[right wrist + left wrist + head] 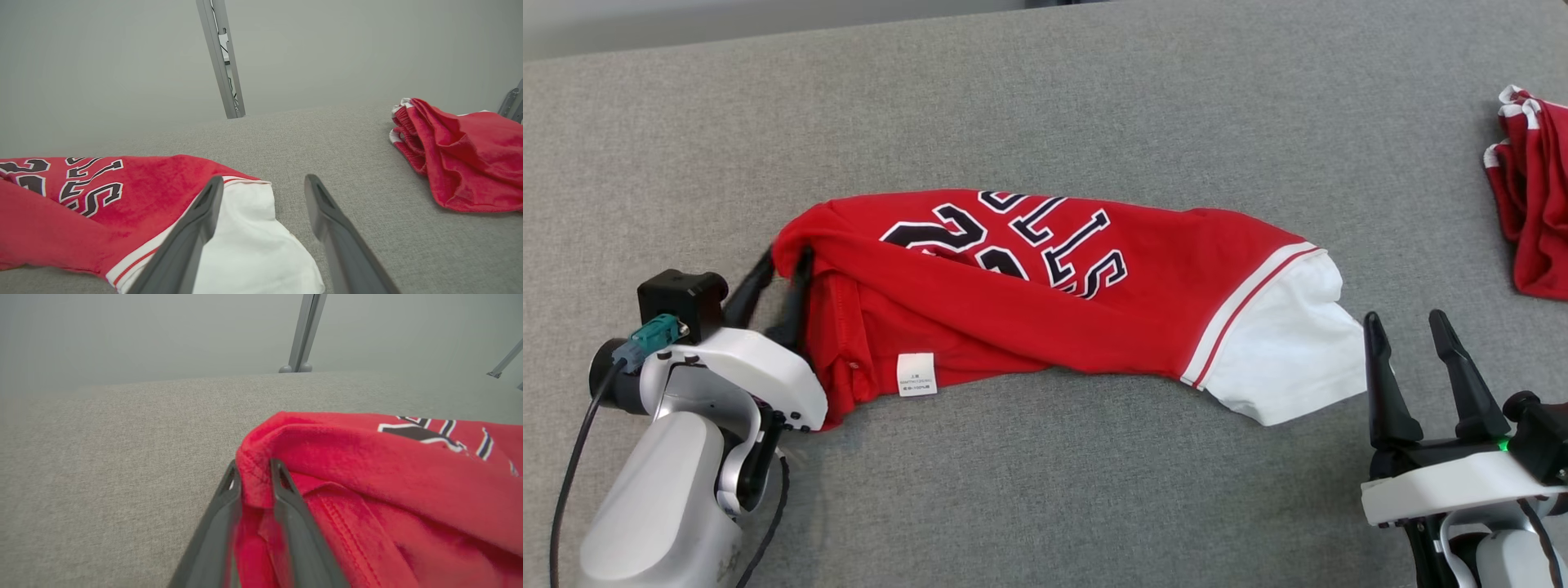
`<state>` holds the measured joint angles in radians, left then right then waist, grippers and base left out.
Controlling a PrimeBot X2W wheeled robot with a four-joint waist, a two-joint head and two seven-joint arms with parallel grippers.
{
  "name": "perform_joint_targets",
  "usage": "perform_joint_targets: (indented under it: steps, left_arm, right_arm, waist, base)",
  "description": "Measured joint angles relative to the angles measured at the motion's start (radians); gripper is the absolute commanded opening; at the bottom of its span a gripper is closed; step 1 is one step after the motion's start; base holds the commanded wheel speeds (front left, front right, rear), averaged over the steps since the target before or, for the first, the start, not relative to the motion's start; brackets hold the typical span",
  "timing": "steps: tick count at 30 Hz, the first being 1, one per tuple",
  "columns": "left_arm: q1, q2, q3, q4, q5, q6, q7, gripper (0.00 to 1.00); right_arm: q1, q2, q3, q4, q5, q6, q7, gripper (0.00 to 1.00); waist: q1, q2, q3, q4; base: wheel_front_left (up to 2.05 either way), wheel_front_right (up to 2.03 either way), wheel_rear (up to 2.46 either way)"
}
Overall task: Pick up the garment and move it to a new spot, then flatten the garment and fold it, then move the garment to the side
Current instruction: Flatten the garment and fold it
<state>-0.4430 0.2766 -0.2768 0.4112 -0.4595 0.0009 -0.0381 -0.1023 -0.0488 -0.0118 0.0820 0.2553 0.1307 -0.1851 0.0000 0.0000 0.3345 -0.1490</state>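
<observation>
Left claw [254, 467] nipped narrow on a bunched red hem at the garment's left end. Garment [1029, 310]: red jersey, black-and-white lettering, white sleeve [1290, 351] at right, lying crumpled lengthwise mid-worktop [1013, 490]. Right claw [1404, 318] spread wide, holding nothing, just beside the sleeve; contact unclear. Second red cloth [1539, 204] heaped far right.

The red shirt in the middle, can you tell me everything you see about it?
The shirt is soft-looking red cloth with black letters and numbers edged in white, a white end with a thin red stripe, and a small white label near one edge. It lies crumpled and folded over itself on the grey table, stretched left to right. The left gripper pinches a fold at its left end.
</observation>
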Motion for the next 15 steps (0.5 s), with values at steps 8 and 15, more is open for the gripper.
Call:
perform_joint_targets:
  steps: [8, 15]
  left_arm:
    - [0.009, -0.025, 0.008, 0.024, 0.048, 0.081, -0.151, 1.00]
    - [0.120, -0.061, 0.036, -0.075, 0.064, 0.137, -0.218, 1.00]
  right_arm:
    - [-0.008, 0.000, -0.005, 0.003, -0.010, 0.000, -0.004, 1.00]
    - [0.008, 0.000, -0.009, -0.002, -0.039, 0.000, 0.011, 1.00]
  waist:
    - [0.0000, 0.0000, -0.023, 0.027]
    - [0.0000, 0.0000, -0.072, 0.069]
  base:
    - [0.00, 0.00, 0.00]
    - [0.00, 0.00, 0.00]
